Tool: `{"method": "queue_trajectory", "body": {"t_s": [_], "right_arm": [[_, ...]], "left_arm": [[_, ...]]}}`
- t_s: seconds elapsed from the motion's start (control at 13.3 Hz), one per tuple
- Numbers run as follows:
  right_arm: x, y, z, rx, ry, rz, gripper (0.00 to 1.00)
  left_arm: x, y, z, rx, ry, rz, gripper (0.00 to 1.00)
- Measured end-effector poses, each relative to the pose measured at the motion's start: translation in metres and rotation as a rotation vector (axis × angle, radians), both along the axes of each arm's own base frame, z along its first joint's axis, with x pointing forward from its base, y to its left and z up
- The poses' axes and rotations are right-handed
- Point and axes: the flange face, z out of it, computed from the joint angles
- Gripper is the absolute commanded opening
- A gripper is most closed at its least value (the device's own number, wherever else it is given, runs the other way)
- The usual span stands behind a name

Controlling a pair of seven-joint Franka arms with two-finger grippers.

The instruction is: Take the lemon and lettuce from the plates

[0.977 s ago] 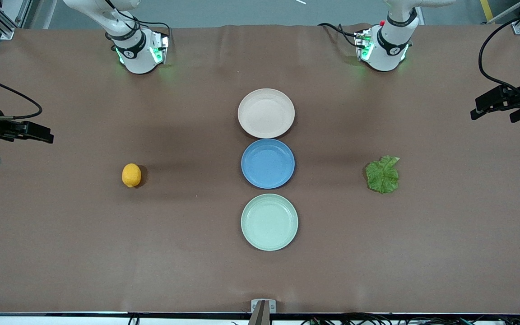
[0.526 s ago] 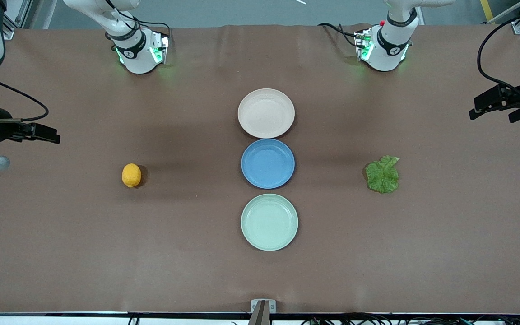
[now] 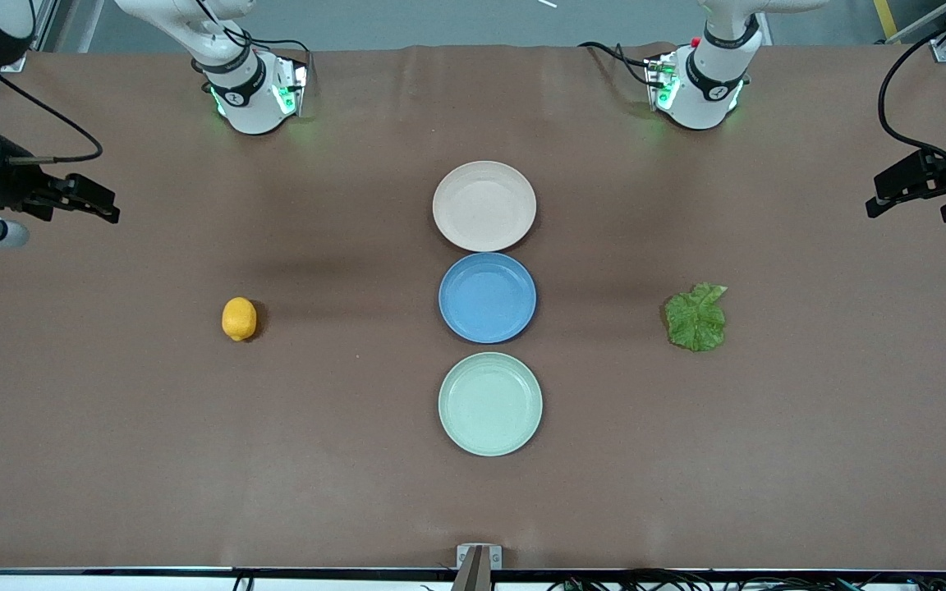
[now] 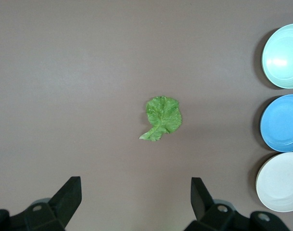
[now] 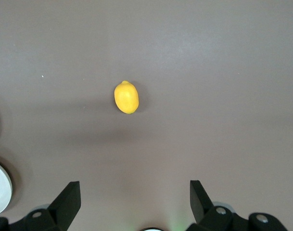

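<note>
While both grippers (image 4: 134,202) (image 5: 134,202) hover wide open, blue plate (image 3: 487,297) separates lemon (image 3: 239,318), lettuce (image 3: 695,317).

Both arms are showing glossy white shells with black joint bands, and green lights are glowing at their bases by the bench's top edge. Black cables are looping along each arm. The left gripper (image 3: 925,195) and right gripper (image 3: 83,202) are wearing black, wedge-shaped fingers (image 4: 69,198).
</note>
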Motion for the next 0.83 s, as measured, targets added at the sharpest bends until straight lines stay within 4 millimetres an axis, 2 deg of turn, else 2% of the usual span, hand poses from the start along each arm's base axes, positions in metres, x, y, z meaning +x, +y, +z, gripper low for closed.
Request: {"method": "queue_trajectory", "body": {"t_s": [0.23, 0.83], "right_arm": [[-0.0026, 0.0005, 0.0036, 0.001, -0.013, 0.0, 1.0], [0.0002, 0.004, 0.0033, 0.037, -0.035, -0.004, 1.0]], "left_arm": [[0.001, -0.0101, 0.0014, 0.0, -0.011, -0.003, 1.0], [0.0017, -0.0083, 0.0021, 0.001, -0.017, 0.0, 1.0]]}}
